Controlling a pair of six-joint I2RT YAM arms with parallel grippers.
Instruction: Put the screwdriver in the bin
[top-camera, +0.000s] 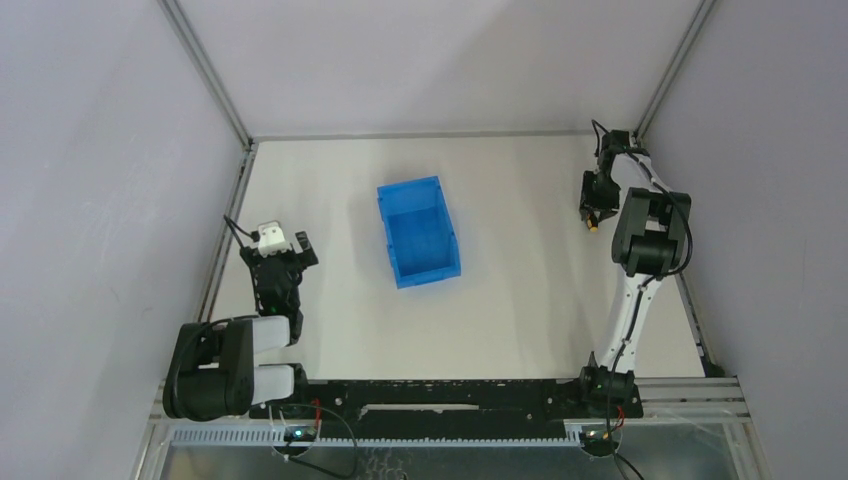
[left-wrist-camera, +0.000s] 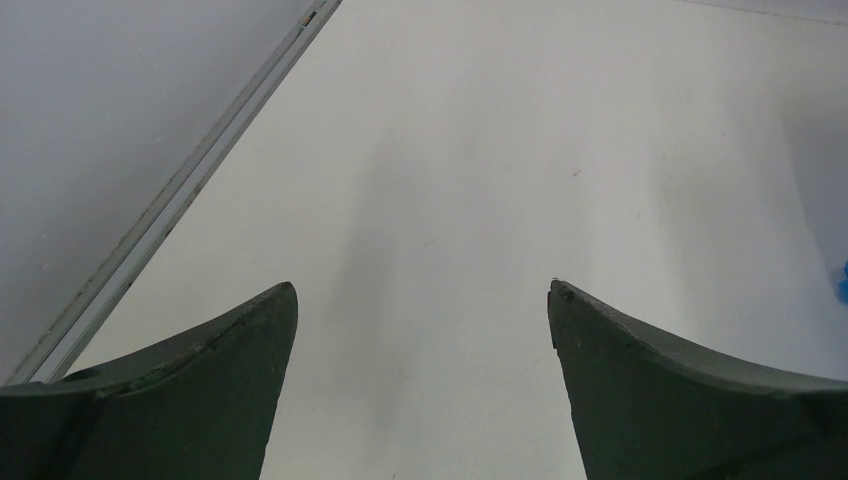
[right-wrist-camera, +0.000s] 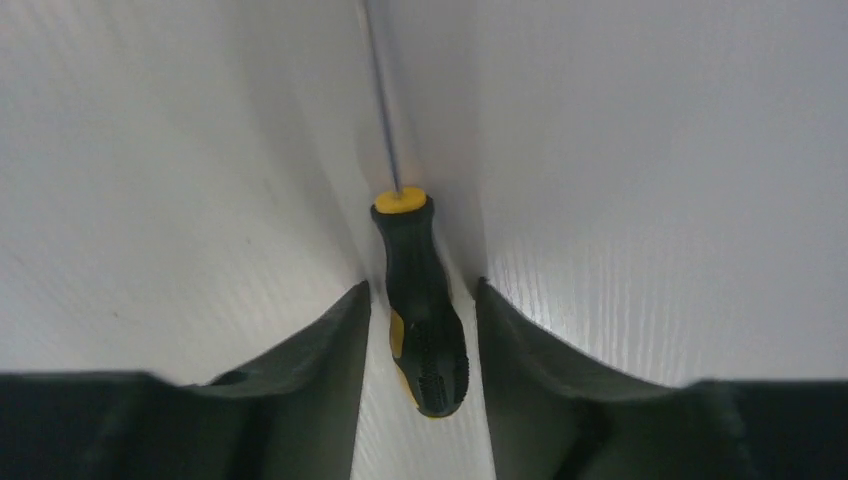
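The screwdriver (right-wrist-camera: 418, 290) lies flat on the white table, its black and yellow handle between the fingers of my right gripper (right-wrist-camera: 422, 288) and its thin shaft pointing away. The jaws stand open on either side of the handle, with a narrow strip of table showing on each side. In the top view the right gripper (top-camera: 592, 205) is down at the far right of the table, with a yellow bit of the screwdriver (top-camera: 594, 228) just below it. The blue bin (top-camera: 418, 232) sits open-topped mid-table, well to the left. My left gripper (top-camera: 280, 262) hovers open and empty near the left edge.
Grey walls and metal frame rails (top-camera: 228, 225) enclose the table on the left, far and right sides. The right arm's elbow (top-camera: 650, 240) stands close to the right wall. A sliver of blue (left-wrist-camera: 843, 285) shows at the right edge of the left wrist view.
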